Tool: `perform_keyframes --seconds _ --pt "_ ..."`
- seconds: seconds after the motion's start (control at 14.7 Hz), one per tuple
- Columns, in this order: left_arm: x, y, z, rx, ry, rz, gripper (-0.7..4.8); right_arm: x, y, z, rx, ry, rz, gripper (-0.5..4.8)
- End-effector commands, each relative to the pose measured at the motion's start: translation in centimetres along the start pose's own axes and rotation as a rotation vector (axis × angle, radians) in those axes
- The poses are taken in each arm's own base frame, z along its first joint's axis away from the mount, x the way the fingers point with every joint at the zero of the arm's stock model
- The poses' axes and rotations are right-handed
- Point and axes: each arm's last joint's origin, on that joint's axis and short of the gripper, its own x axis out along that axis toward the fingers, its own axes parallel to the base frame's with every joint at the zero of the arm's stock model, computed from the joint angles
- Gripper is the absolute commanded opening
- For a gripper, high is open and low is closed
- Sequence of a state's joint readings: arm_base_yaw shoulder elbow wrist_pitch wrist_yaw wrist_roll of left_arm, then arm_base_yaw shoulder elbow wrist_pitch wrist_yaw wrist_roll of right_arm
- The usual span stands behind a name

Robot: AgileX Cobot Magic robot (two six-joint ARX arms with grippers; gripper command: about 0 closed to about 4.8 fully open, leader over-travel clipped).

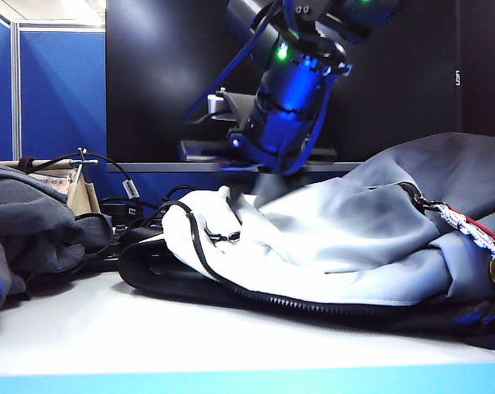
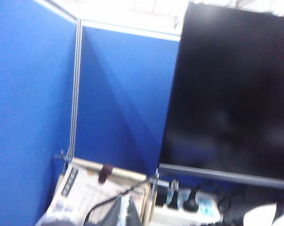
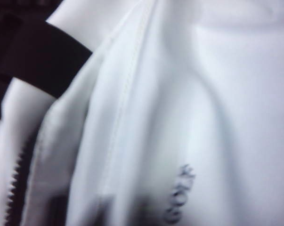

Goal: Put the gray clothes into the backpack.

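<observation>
White tabletop [image 1: 148, 328], blue partitions [image 1: 54, 90], black monitor [image 2: 231, 89]

Black arm [image 1: 288, 107], green indicator light [image 1: 281, 54]

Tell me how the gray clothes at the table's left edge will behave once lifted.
The gray clothes lie rumpled in soft folds, so they will probably drape and sag, not hold shape. A cable runs close beside them and might snag. They look bulky, perhaps needing bunching to enter the backpack.

Small backpack [image 3: 217, 94] marking reads "GOLF"
</observation>
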State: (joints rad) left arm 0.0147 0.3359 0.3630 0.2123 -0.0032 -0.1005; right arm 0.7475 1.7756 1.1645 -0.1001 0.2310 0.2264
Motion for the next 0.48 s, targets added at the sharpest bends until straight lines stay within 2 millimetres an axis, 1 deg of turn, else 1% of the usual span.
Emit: perform_keyframes --seconds 0.07,0.14,0.2,0.27,0.34,0.41,0.48 --pt "0.2 0.1 -1.1 0.024 0.106 0.009 -0.03 -3.2 -1.0 3.9 0.050 -0.153 0.034 -0.06" --pt "0.2 0.2 -1.6 0.022 0.126 0.010 -0.03 -5.0 -2.0 5.4 0.079 -0.211 0.061 -0.06" --pt "0.2 0.2 -2.0 0.020 0.139 -0.002 -0.03 -6.8 -3.1 6.4 0.112 -0.264 0.077 -0.07" --pt "0.2 0.1 -2.4 0.011 0.154 -0.051 -0.03 -8.3 -4.1 7.1 0.131 -0.306 0.079 -0.06" --pt "0.1 -0.3 -2.9 0.002 0.181 -0.197 -0.02 -10.5 -6.3 8.1 0.165 -0.373 0.041 -0.06" --pt "0.2 -0.5 -3.2 -0.005 0.199 -0.264 -0.01 -11.6 -7.9 8.5 0.185 -0.402 0.023 -0.06" --pt "0.3 -0.5 -3.5 -0.007 0.221 -0.278 0.00 -12.5 -9.6 8.7 0.207 -0.417 0.031 -0.07"
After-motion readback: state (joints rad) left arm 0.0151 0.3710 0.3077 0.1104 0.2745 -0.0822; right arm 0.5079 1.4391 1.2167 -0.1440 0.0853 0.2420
